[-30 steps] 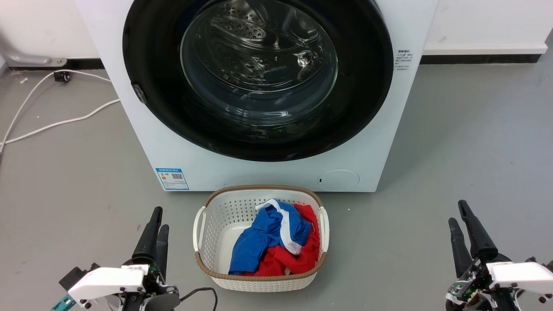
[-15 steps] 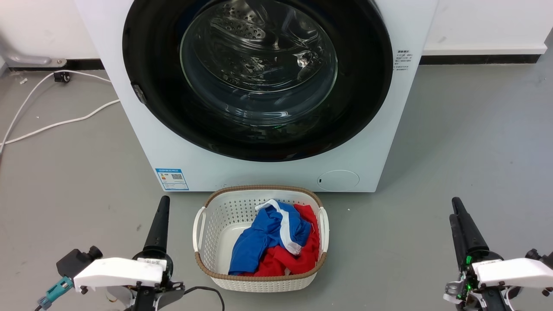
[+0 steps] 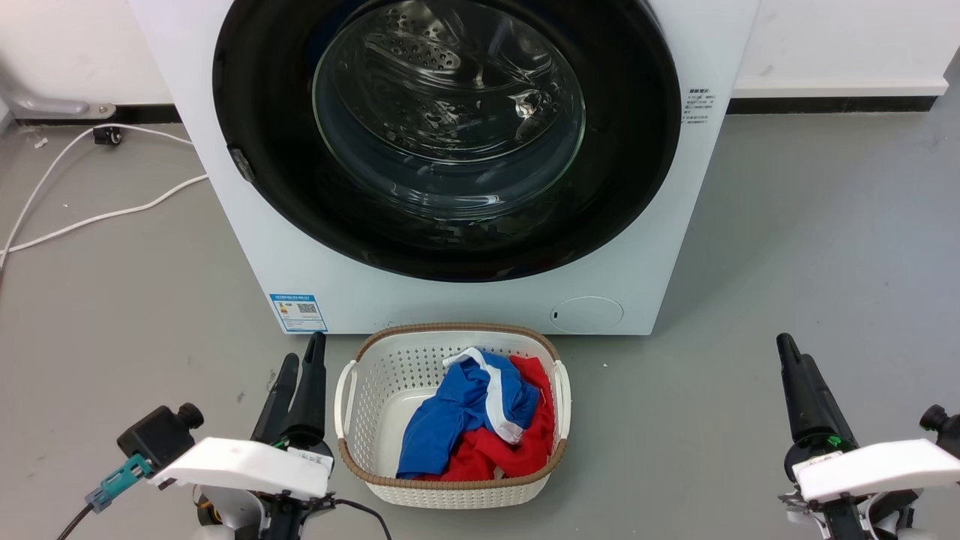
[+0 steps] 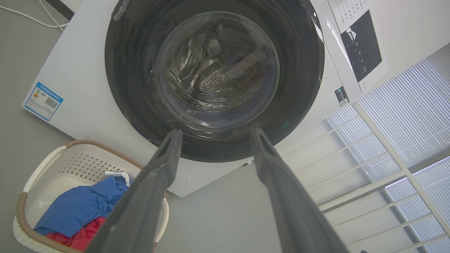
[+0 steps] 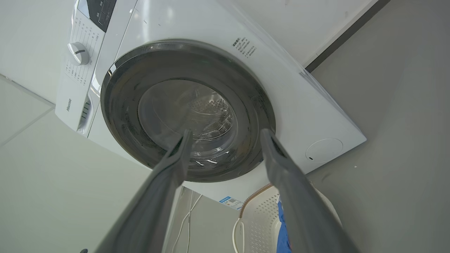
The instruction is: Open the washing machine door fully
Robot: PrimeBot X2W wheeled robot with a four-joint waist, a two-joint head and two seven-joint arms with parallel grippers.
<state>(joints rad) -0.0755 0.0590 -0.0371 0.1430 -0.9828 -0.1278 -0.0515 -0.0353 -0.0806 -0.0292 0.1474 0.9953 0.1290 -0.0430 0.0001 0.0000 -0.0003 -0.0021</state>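
The door (image 3: 255, 135) is sitting shut across the frame's upper centre. The left claw (image 3: 302, 350) and right claw (image 3: 793, 351) are hovering in the bottom corners, both spread apart. The basket (image 3: 450, 330) may be blocking the door's swing.

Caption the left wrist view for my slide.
Left gripper, jaws apart, faces the closed washing machine door; laundry basket at lower left.

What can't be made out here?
- Head view: top of the large glossy black round door, cut off by the upper edge.
- Head view: print on the boxy white washing machine, too small.
- Left wrist view: parts of the door's lower rim, behind fingers of the left claw.
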